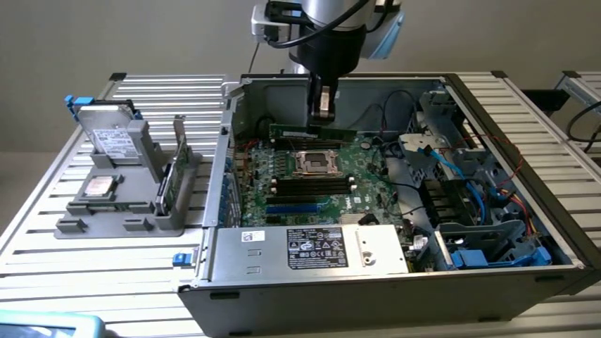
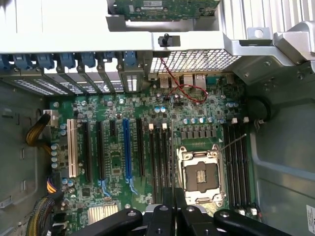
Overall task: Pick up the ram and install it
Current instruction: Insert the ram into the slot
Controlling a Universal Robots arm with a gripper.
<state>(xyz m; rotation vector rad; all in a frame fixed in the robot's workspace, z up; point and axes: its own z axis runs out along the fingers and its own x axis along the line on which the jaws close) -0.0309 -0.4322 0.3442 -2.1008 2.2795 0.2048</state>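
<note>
Claw: the gripper (image 1: 322, 124) is shut tight on the ram (image 1: 286, 131). It pinches the stick from above, near the middle.
Ram: a long, thin green stick. It lies flat and level, with one end sticking out on each side of the claw.
Where the ram is: inside the open computer case (image 1: 395, 303), up over the far part of the motherboard (image 1: 362, 193). It sits just behind the CPU socket (image 1: 317, 163) in the exterior view. I cannot tell if it touches the board.
Arm: it comes down from the top into the case, black and straight.
Memory slots: the long black slots (image 1: 310, 184) lie on the near side of the socket, with no stick in them. A blue slot (image 1: 295, 208) is just in front of them.
Wrist view: the black fingers (image 2: 165, 216) hang over the board, close to the square socket (image 2: 201, 174). Black slots run on both sides of the socket. A long blue slot (image 2: 125, 147) and a thin red wire (image 2: 184, 91) show too.
Front of the case: a silver box with stickers (image 1: 314, 248).
Blue cables (image 1: 451, 165): bunched in the case on the exterior view's right.
Outside the case: one silver hard drive sits in a gray stand (image 1: 94, 227) on the ribbed metal table (image 1: 94, 282), on the exterior view's left, well apart from the claw.
</note>
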